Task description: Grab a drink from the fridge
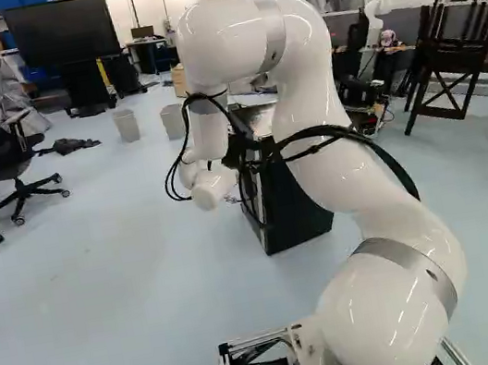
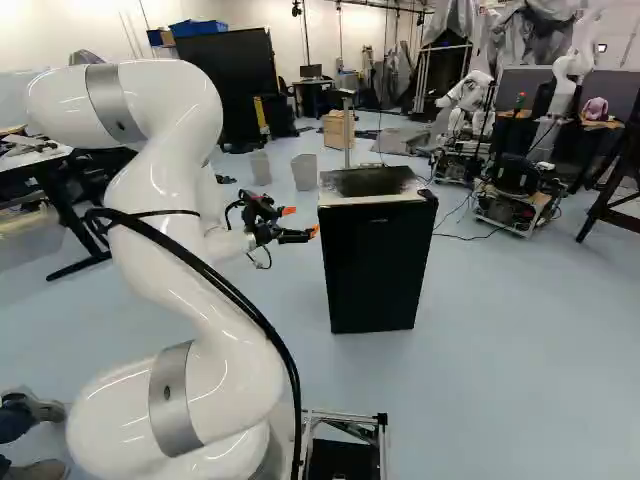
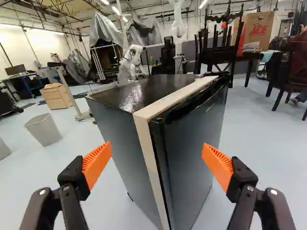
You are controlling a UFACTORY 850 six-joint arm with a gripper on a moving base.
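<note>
Black fridge (image 2: 375, 265) right of centre in the right base view, upright, door (image 3: 188, 153) shut, any drink hidden inside. The gripper (image 2: 301, 221), spread wide and empty, points from its left toward the door's near upright edge, not touching.

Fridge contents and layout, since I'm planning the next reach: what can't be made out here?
- Any drinks inside the fridge: hidden in all views by its shut door.
- Fridge's back: faces away in every view.
- Fridge's near bottom corner: cut off by the wrist view's edge.
- Left base view: arm covers part of the fridge.
</note>
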